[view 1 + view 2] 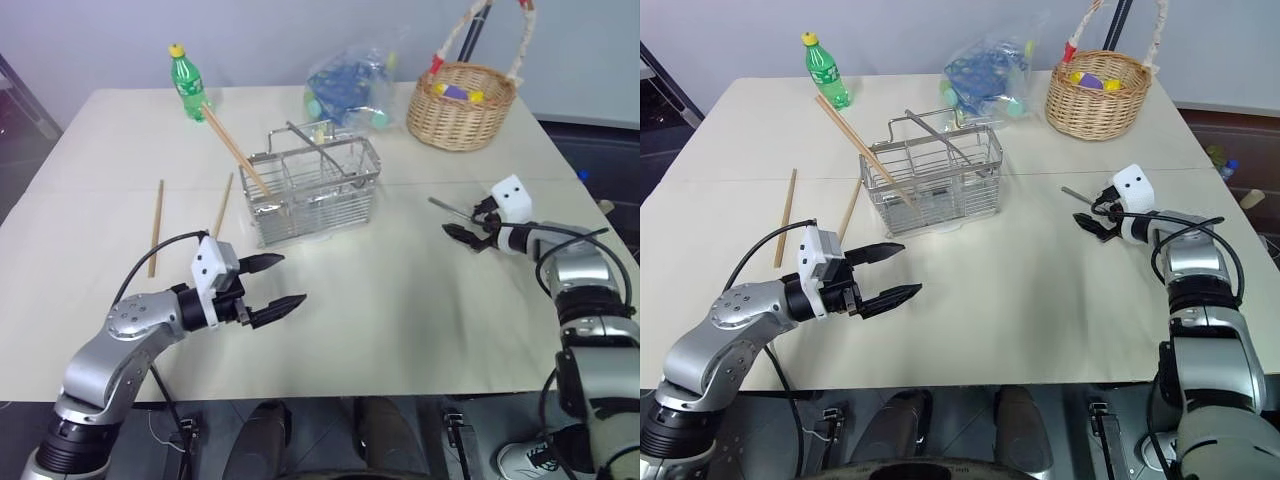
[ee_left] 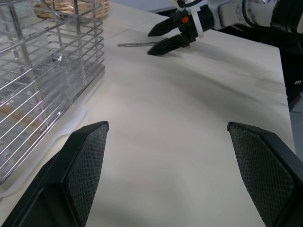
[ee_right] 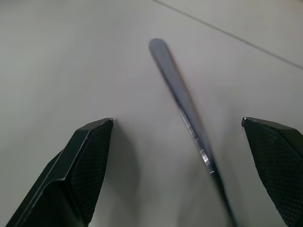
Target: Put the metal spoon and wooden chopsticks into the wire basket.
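Black left gripper (image 1: pixel 285 281) is hovering wide and empty just in front of the chrome wire basket (image 1: pixel 318 196). Right of that basket, the black right gripper (image 1: pixel 468 231), also spread wide, is straddling the slim silver metal spoon (image 3: pixel 184 109), lying flat with its long axis running from the fingers back toward the basket. Closing may skid so thin a handle along the table. Two light-brown wooden chopsticks (image 1: pixel 156 225) are lying left of the basket, pointing away from the robot; another pair is leaning inside.
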{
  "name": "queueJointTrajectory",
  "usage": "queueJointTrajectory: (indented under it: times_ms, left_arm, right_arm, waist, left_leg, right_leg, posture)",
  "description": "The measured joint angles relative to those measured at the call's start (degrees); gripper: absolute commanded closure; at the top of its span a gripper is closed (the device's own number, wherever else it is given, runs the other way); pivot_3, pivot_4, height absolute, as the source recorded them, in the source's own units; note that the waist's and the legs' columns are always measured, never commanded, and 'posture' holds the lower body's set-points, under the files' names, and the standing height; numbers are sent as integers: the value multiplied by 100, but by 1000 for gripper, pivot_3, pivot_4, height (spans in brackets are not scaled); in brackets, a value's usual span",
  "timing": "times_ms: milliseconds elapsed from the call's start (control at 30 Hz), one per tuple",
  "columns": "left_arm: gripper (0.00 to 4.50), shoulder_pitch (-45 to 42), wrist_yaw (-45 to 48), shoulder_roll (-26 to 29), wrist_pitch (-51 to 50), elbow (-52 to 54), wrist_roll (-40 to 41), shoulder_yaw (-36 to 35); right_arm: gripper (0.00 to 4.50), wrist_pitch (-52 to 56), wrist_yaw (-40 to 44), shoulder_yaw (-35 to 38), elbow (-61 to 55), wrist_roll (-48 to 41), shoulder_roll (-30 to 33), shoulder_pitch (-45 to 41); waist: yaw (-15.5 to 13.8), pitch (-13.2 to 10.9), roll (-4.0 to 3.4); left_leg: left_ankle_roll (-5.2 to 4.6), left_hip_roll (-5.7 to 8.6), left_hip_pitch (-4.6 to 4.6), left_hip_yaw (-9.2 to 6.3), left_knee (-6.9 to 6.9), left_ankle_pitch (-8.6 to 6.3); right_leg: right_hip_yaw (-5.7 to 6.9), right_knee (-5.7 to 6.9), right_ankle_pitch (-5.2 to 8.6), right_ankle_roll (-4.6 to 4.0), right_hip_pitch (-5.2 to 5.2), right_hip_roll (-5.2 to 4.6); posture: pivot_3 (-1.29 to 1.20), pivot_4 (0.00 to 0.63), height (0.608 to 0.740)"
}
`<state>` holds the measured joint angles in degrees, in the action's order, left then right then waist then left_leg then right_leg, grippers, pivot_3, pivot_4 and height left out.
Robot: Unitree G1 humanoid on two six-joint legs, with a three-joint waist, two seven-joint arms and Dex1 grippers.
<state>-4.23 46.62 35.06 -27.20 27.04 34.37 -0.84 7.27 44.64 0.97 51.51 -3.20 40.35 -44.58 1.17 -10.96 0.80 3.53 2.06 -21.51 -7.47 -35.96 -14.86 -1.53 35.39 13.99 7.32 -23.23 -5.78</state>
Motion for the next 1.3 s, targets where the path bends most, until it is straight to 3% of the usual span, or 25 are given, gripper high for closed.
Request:
queueJointTrajectory:
  times_ms: [400, 667, 967, 1300]
  left_arm:
    - [283, -104, -441, -27, -386, 356, 114, -19]
    - [283, -69, -708, -28, -511, 588, 128, -48]
    - [283, 147, -815, -144, -457, 585, 76, -46]
    - [283, 394, -765, -168, -85, 451, -119, -60]
  right_arm:
    - [0, 248, 1011, -147, 1657, 355, 192, -1063]
    - [0, 297, 1885, -503, 1925, 790, 453, -1338]
    - [0, 163, 1982, -547, 2038, 1013, 452, -1424]
    - [0, -42, 1521, -507, 2286, 1114, 333, -1574]
  waist:
    - [-9, 0, 0]
    - [1, 0, 0]
    - [1, 1, -1]
    - [52, 3, -1]
  left_leg:
    - [0, 1, 0, 0, 0, 0]
    - [0, 1, 2, 0, 0, 0]
    - [0, 1, 2, 0, -1, 0]
    - [1, 1, 10, 1, -13, 0]
  right_leg:
    - [0, -2, 0, 0, 3, -1]
    - [0, -2, 0, 1, 4, -1]
    - [0, -1, -1, 1, 4, 0]
    - [-1, -2, -3, -6, 16, 0]
  posture:
    - [0, 150, 740]
    - [0, 150, 740]
    - [0, 150, 740]
    - [0, 150, 740]
